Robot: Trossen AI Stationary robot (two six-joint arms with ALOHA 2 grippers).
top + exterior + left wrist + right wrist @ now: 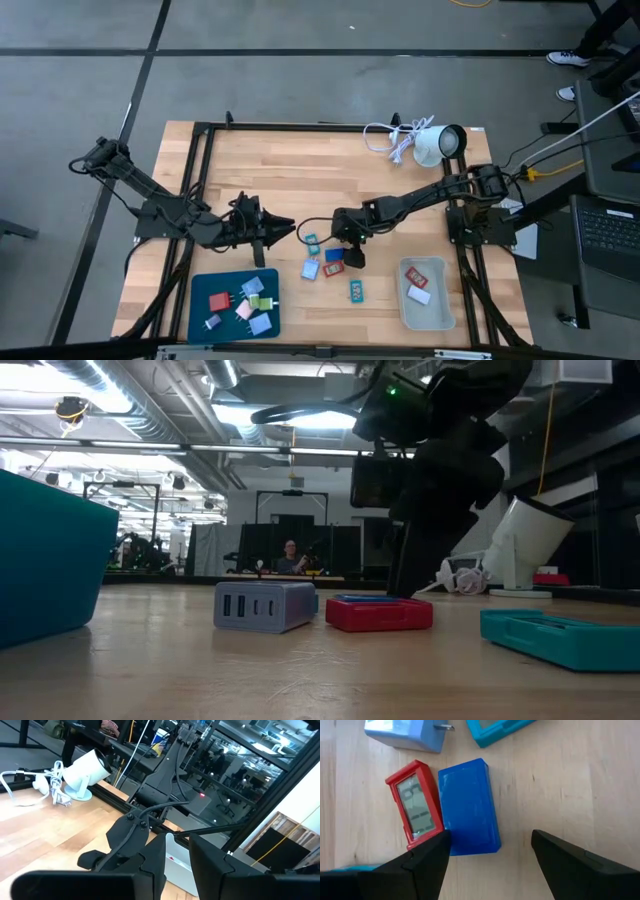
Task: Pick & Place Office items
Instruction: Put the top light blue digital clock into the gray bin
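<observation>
Several small office items lie mid-table: a blue block beside a red piece with a grey display, a grey-blue charger, and teal pieces. My right gripper is open just above the table. One finger stands at the near ends of the red piece and blue block, the other over bare wood. I see no touch. My left gripper hovers left of the items, pointing toward the right arm, with a narrow gap between its fingers. It holds nothing.
A teal tray at the near left holds several colourful pieces. A grey bin at the near right holds a red and a white piece. The white lamp and its cord lie at the far right. Black frame rails edge the table.
</observation>
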